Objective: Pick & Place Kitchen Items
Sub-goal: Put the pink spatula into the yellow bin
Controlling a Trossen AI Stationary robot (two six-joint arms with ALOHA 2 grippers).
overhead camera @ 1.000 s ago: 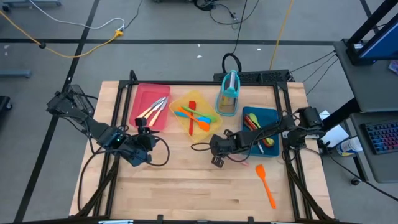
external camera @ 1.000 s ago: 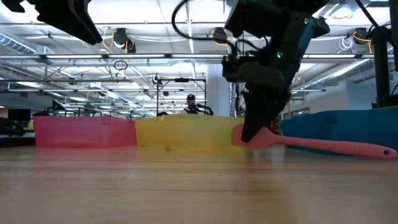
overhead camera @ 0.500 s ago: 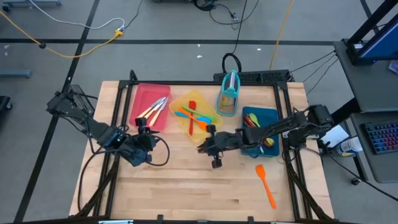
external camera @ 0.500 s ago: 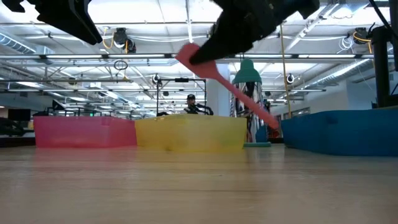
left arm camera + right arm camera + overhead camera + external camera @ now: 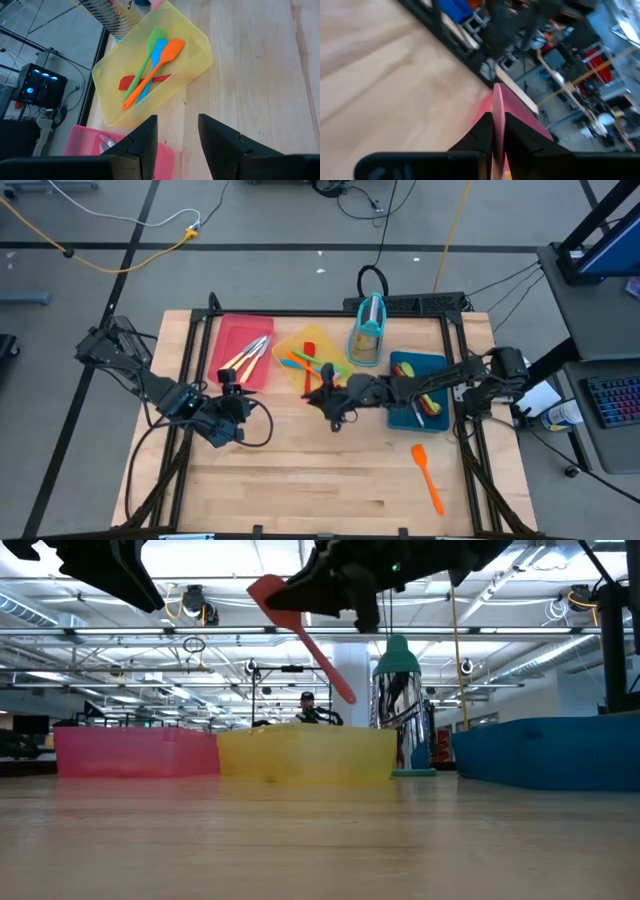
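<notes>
One spatula, pink: pinched in right claw, seen only low.
Yellow tray: four spatulas.
Left claw: open, empty.

3 trays sit side by side; 1 spatula lies right of the left gripper.

pink spatula — blurred, handle hidden between fingers | red tray — cut off

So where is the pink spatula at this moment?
The pink spatula is in the air, held by the right gripper, above the near edge of the yellow tray.
</notes>
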